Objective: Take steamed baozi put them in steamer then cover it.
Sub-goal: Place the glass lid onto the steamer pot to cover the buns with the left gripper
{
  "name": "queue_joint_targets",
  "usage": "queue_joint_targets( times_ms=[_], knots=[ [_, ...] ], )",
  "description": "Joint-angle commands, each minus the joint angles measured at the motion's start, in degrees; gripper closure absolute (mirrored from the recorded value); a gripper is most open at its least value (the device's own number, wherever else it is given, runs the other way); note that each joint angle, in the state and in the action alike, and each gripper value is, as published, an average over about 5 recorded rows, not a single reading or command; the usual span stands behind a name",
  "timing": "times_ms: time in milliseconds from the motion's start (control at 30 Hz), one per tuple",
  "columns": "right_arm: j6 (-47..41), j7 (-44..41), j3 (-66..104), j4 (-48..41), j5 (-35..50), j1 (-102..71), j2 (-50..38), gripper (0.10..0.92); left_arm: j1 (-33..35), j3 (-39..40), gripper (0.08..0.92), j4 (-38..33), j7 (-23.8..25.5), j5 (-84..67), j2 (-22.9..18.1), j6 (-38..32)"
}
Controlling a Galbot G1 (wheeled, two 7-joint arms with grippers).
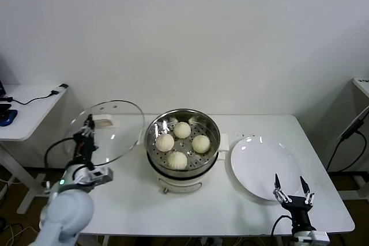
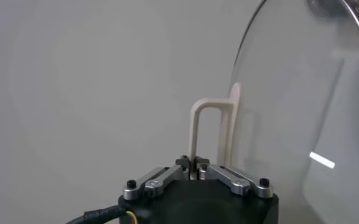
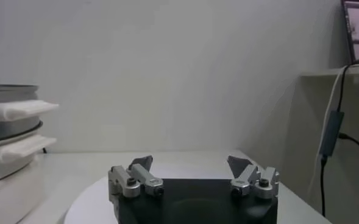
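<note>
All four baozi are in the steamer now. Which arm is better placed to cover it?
Left. The left gripper is shut on the glass lid, holding it beside the steamer. The right gripper is open and empty over the plate.

Your way over the steamer (image 1: 183, 142) is open from above; the tilted glass lid (image 1: 109, 131) blocks its left side, seemingly just clear; the plate (image 1: 262, 168) fills the table's (image 1: 132, 200) right end.

Cream-white steamed baozi (image 1: 182, 129), four; shiny steel steamer (image 1: 214, 132) with perforated tray, on white base; clear glass lid (image 1: 115, 125), cream-white handle (image 2: 211, 131); plain white plate (image 1: 256, 168); white table (image 1: 132, 200); black grippers, silver fittings.
</note>
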Motion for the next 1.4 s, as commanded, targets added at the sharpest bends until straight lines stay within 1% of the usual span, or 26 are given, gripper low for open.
queue_joint_targets(
  times_ms=[33,233,433,600,767,1000,1133,1400],
  knots=[
    [0.3,1.3,0.1,0.0,-1.8,0.3,0.6,0.203,-11.6,23.1,0.862,-2.6,7.8,11.6,-7.8,14.7],
    [1.4,2.2,0.6,-0.7,-1.9,1.0,1.0,0.203,-11.2,29.5,0.862,0.0,7.8,19.5,-15.6,14.3],
    [2.7,2.5,1.0,-1.5,-1.8,1.0,0.7,0.203,-10.1,32.7,0.862,5.0,6.8,26.3,-23.1,13.1],
    [3.9,2.7,1.3,-2.5,-1.7,0.9,0.5,0.203,-10.9,33.5,0.862,10.1,5.8,28.7,-26.8,12.7],
    [4.9,2.9,1.8,-3.1,-1.6,0.8,0.2,0.203,-12.4,33.0,0.862,14.0,5.3,29.1,-28.1,13.1],
    [6.1,3.7,2.4,-4.0,-1.3,0.7,-0.4,0.203,-13.6,31.4,0.862,17.0,4.5,29.4,-28.6,13.5],
    [6.5,3.9,2.5,-4.0,-1.3,0.9,-0.2,0.203,-13.5,30.4,0.862,18.0,3.7,30.1,-28.0,13.0],
    [7.0,4.0,2.5,-3.9,-1.8,1.2,0.4,0.203,-12.7,29.0,0.862,18.5,3.0,30.4,-25.4,12.3]
  ],
)
